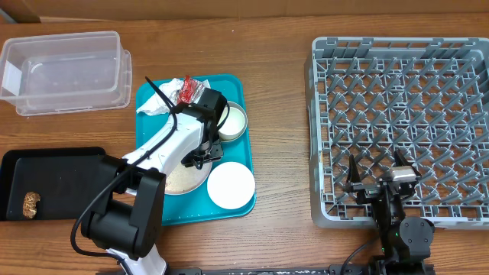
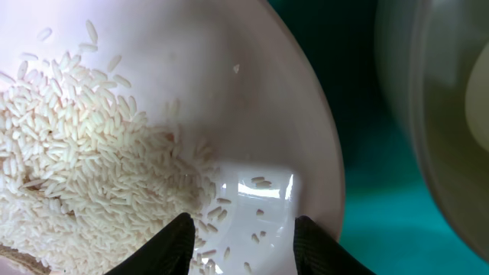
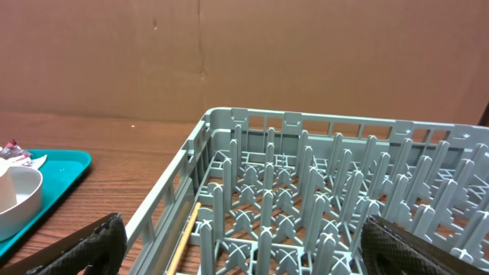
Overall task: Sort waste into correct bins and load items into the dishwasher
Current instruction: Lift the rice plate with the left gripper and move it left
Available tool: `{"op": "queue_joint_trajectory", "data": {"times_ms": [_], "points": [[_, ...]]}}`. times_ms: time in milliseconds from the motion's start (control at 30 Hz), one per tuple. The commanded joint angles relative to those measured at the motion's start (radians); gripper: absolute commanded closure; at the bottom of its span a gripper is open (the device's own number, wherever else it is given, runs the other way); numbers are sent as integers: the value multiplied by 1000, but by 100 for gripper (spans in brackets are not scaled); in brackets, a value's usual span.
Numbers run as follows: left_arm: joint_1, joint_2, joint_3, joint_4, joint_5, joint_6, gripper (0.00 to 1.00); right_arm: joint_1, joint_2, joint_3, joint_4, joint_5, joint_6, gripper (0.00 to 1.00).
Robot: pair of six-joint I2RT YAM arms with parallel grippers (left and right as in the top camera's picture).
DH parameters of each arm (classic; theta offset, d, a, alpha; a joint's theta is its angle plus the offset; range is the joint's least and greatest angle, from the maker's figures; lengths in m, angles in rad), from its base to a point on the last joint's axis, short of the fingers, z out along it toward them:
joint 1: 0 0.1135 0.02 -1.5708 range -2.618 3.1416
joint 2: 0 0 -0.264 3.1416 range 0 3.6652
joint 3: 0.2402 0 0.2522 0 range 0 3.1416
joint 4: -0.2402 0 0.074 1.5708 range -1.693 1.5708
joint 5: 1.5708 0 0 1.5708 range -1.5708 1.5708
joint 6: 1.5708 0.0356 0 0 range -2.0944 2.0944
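Many rice crumbs (image 2: 84, 153) beneath left gripper (image 2: 243, 226)

overhead: high, straight down, whole table (image 1: 275, 92).
left wrist: close above plate (image 2: 153, 92), facing down.
right wrist: low, level, across dish rack (image 3: 306, 198).
shared: rack and teal tray (image 3: 53, 164), overhead and right wrist.

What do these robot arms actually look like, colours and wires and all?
The left arm has a white middle link between chunky black joints, with a thin black cable looping alongside. The right arm is black with a small silver block near its wrist. The left pincer and right pincer have black tapered fingers.
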Motion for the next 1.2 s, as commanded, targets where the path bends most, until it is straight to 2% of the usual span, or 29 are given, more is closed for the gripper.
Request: {"op": "queue_joint_trajectory", "data": {"times_ms": [0, 167, 333, 400, 600, 767, 833, 967, 1167], "points": [[5, -22, 7, -14, 8, 23, 56, 4, -12, -10, 6, 2, 7, 0], [20, -37, 50, -71, 9, 23, 59, 4, -12, -10, 6, 2, 7, 0], [19, -100, 67, -79, 97, 64, 54, 4, -12, -10, 6, 3, 7, 0], [19, -99, 57, -81, 122, 65, 48, 4, -12, -10, 6, 3, 7, 0], [19, -98, -72, 48, 165, 64, 47, 4, -12, -10, 6, 3, 7, 0], [19, -98, -150, 134, 134, 64, 48, 4, -12, -10, 6, 3, 7, 0], [19, -98, -160, 143, 106, 64, 51, 4, -12, -10, 6, 3, 7, 0], [19, -98, -173, 154, 84, 68, 63, 4, -12, -10, 6, 2, 7, 0], [19, -98, -167, 156, 82, 69, 91, 4, -12, -10, 6, 3, 7, 0]]}}
